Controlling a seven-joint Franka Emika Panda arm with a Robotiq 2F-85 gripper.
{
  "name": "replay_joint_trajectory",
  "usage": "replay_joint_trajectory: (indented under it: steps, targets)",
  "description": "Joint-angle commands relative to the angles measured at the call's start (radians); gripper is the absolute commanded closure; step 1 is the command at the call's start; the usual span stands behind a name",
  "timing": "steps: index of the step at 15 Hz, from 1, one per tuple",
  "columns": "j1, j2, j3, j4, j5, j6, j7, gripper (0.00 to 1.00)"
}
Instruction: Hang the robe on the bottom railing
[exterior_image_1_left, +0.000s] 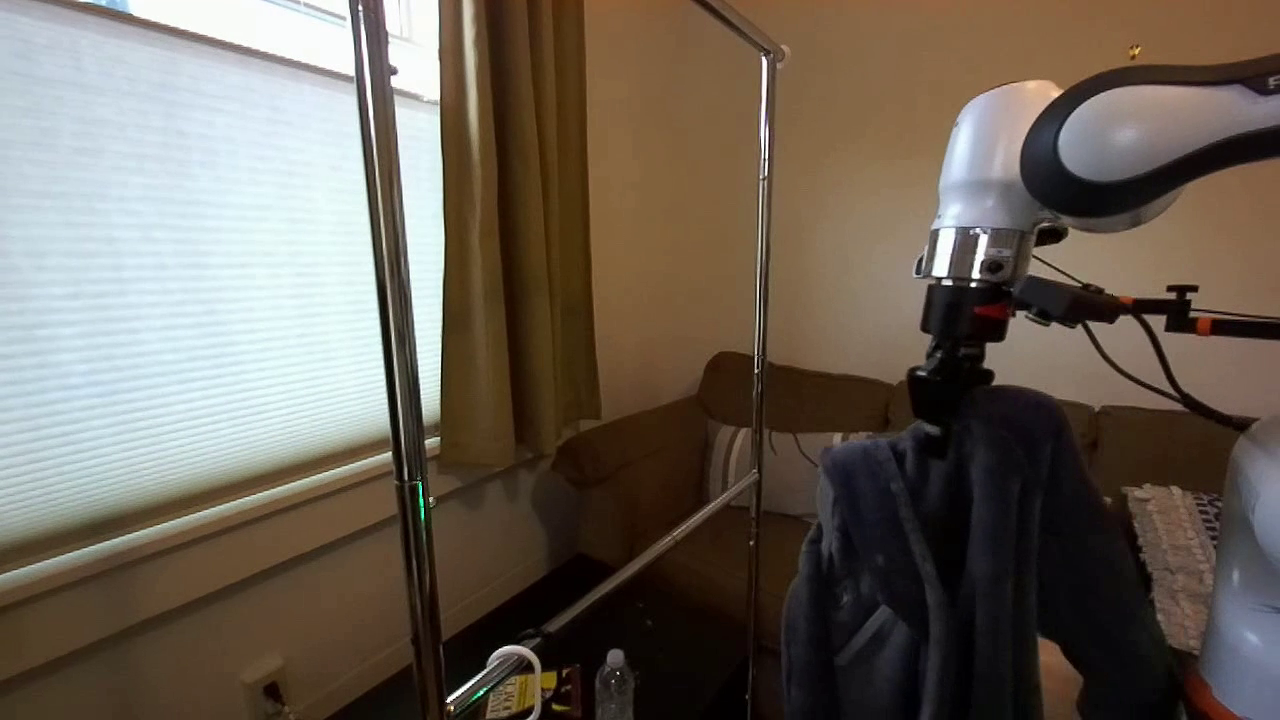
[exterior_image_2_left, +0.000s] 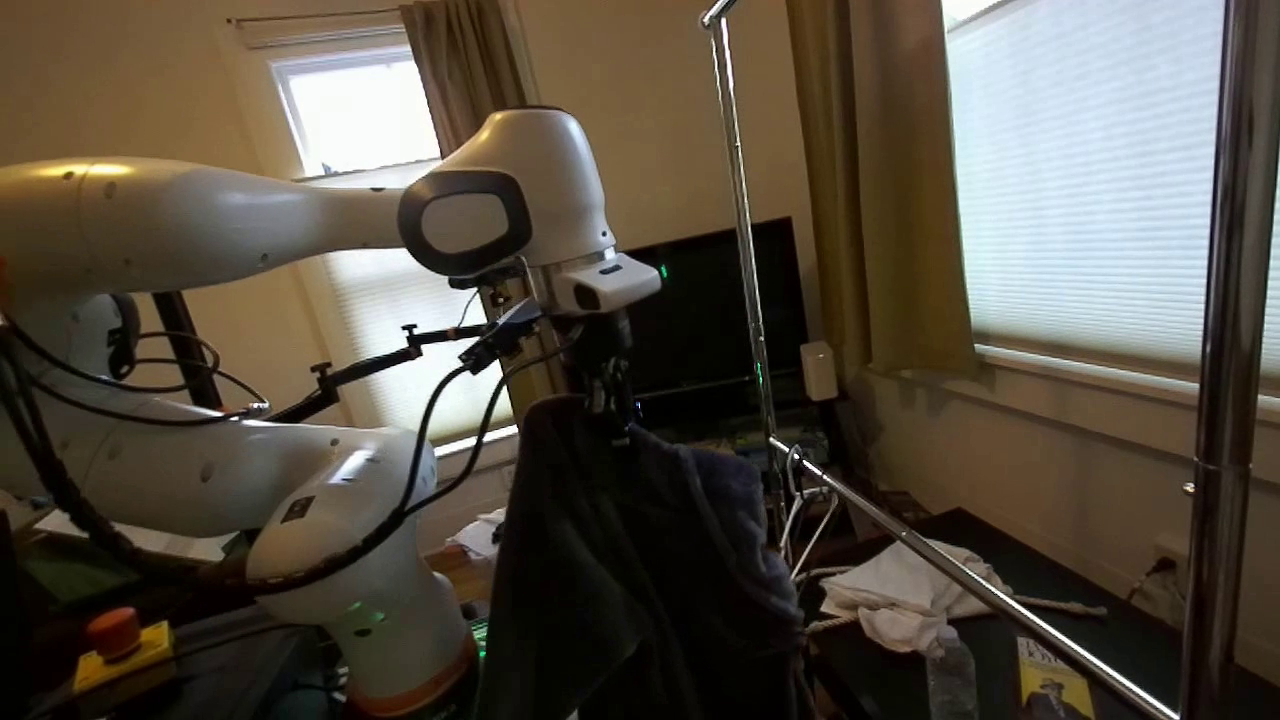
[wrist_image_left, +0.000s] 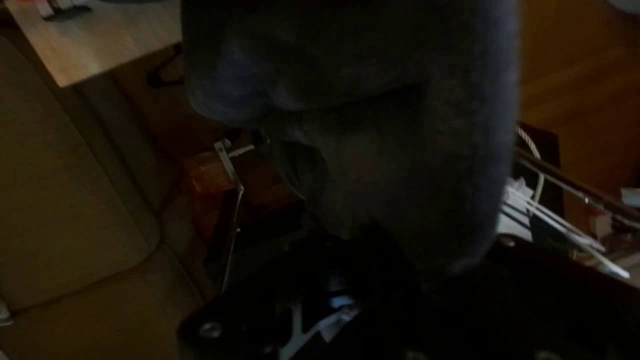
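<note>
One robe (exterior_image_1_left: 960, 560) is hanging, jaws gripping its top, bottom railing (exterior_image_1_left: 650, 554) running apart, left of robe in an exterior view

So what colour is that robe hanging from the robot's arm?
Dark grey with a bluish tinge; the robe shows best in an exterior view.

There is one robe (exterior_image_1_left: 975, 570), one hand (exterior_image_1_left: 936, 438), one bottom railing (exterior_image_2_left: 975, 581), one couch (exterior_image_1_left: 650, 470), one flat screen (exterior_image_2_left: 695, 310), one bottle (exterior_image_2_left: 950, 682), one yellow book (exterior_image_2_left: 1052, 682), one red button (exterior_image_2_left: 114, 633), and, in an exterior view, two windows (exterior_image_2_left: 1110, 180).
</note>
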Motion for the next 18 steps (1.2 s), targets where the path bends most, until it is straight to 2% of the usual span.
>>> replay_joint_trajectory:
  steps: [1,3,5,6,7,8,10,11,12,14,18]
  targets:
    - [-0.001,0.170,0.091,0.025,0.094,0.265,0.132,0.98]
    - [-0.023,0.280,0.141,0.041,0.072,0.417,0.184,0.98]
    - [-0.072,0.388,0.160,0.053,0.012,0.536,0.221,0.98]
    - [-0.096,0.432,0.160,0.061,-0.009,0.562,0.243,0.98]
    - [-0.104,0.450,0.150,0.071,-0.023,0.542,0.250,0.98]
    - [-0.057,0.391,0.139,0.027,0.000,0.533,0.226,0.93]
    - [-0.082,0.458,0.131,0.046,-0.018,0.546,0.230,0.93]
    - [-0.086,0.473,0.129,0.055,-0.020,0.547,0.231,0.98]
    - [-0.076,0.532,0.110,0.088,-0.004,0.525,0.201,0.98]
    - [-0.077,0.611,0.088,0.114,-0.007,0.600,0.171,0.98]
    - [-0.101,0.777,0.090,0.184,-0.055,0.740,0.223,0.98]
